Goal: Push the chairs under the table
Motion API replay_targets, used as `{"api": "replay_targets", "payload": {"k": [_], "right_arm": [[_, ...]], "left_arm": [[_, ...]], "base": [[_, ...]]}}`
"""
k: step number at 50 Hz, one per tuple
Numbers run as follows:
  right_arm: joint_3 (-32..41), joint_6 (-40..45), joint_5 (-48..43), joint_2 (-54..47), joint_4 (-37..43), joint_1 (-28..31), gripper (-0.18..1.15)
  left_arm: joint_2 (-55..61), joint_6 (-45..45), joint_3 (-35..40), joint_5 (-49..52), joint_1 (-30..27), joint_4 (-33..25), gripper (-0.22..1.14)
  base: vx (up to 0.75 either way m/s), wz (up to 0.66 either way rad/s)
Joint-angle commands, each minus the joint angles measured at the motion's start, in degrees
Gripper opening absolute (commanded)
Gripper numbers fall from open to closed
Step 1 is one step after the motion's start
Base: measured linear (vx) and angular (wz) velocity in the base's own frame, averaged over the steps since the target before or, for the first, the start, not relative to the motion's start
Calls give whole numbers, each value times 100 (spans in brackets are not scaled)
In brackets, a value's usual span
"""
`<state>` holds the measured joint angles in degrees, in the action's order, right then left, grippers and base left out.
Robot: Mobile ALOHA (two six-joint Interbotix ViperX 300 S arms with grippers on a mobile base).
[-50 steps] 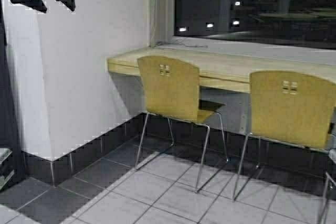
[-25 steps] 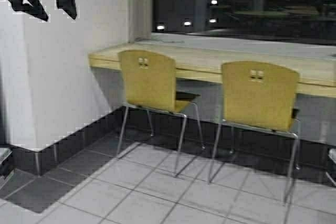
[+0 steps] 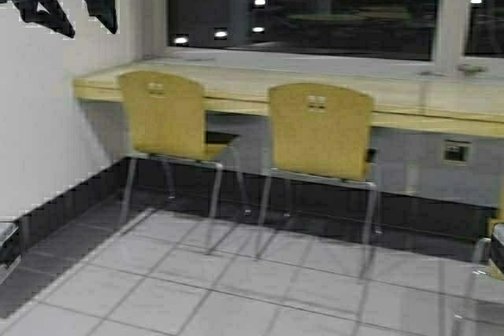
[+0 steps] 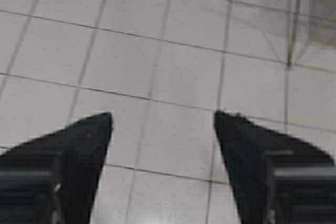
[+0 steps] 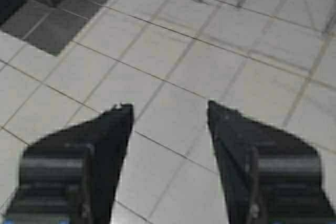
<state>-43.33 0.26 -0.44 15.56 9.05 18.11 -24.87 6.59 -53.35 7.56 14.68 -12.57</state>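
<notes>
Two tan-yellow plywood chairs on chrome legs, the left chair (image 3: pixel 163 116) and the right chair (image 3: pixel 319 132), stand pulled out along the front edge of the long pale-wood table (image 3: pixel 409 94), seats only part under it. The robot looks to be on approach. Left gripper (image 4: pixel 163 124) and right gripper (image 5: pixel 168 113) hang over grey floor tiles (image 3: pixel 236 289), fingers apart, holding nothing. Next: close in squarely on a backrest and push.

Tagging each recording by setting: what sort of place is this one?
Probably a café or canteen seating area at night: a long window-side counter table, matching plywood chairs pulled out from it, a dark window above, and a tiled floor.
</notes>
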Motion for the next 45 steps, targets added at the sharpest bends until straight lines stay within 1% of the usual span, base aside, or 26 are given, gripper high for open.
{"api": "replay_targets", "payload": {"k": [1,15,24,35,45], "right_arm": [[149,18,62,26,9,-9,83],[211,0,132,-123,0,-9,83],[176,18,149,-316,0,-9,83],[272,26,387,-404,9,-9,83],[255,35,396,-545,18,-9,83]], "left_arm": [[26,-44,105,-26,9,26,93],[70,-70,62,-26,9,18,93],[360,-114,105,-18,9,-26,93],[571,-132,202,193,9,-18,93],[580,-132,202,255,9,-26,93]], "base": [[-16,-39],[-14,-47],[-10,-50],[-8,-44],[-4,-39]]}}
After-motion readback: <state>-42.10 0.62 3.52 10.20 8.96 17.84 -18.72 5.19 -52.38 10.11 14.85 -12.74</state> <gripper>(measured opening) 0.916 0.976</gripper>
